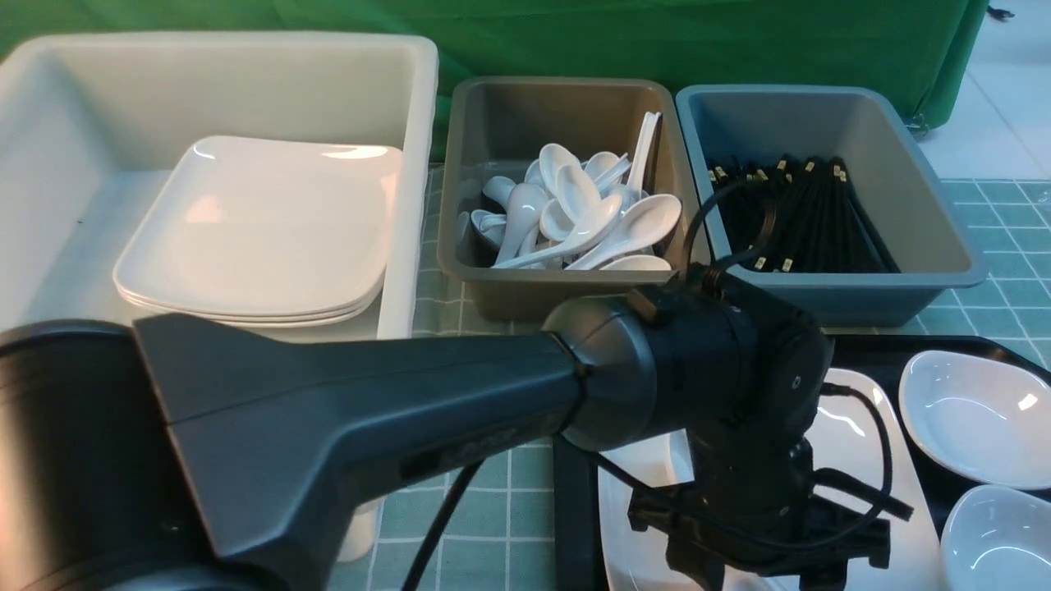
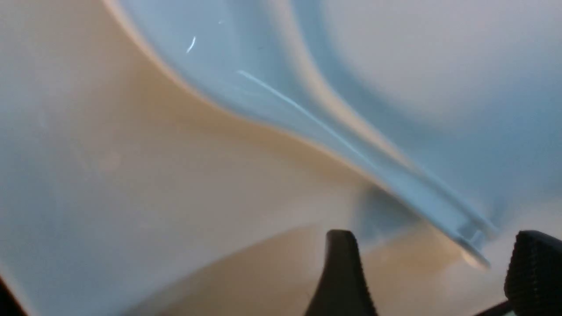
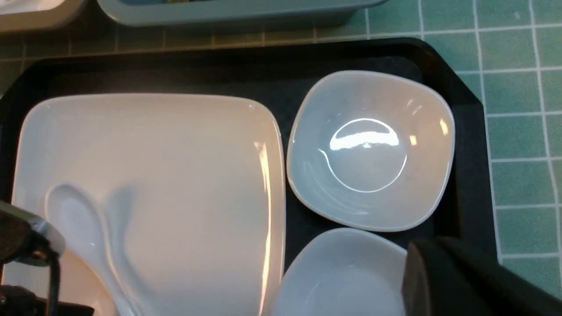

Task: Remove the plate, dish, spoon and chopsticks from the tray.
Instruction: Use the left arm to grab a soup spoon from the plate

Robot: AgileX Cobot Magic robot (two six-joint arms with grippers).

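The black tray (image 3: 281, 61) carries the white square plate (image 3: 167, 166), with the white spoon (image 3: 83, 228) lying on it. Two small white dishes sit beside the plate, one dish (image 3: 371, 149) farther off and one (image 3: 347, 276) nearer. My left arm (image 1: 739, 386) reaches across over the plate (image 1: 854, 427). My left gripper (image 2: 437, 272) is open, its black fingers either side of the end of the spoon handle (image 2: 307, 114) without touching it. My right gripper (image 3: 421, 263) is shut, with nothing seen in it, above the nearer dish's edge. The chopsticks are in the blue-grey tub.
Behind the tray stand three tubs: a white tub (image 1: 410, 123) with a stack of square plates (image 1: 254, 230), a brown-grey tub (image 1: 460, 205) full of spoons (image 1: 575, 205), and a blue-grey tub (image 1: 928, 197) of black sticks (image 1: 805, 213). A green checked cloth (image 1: 493, 492) covers the table.
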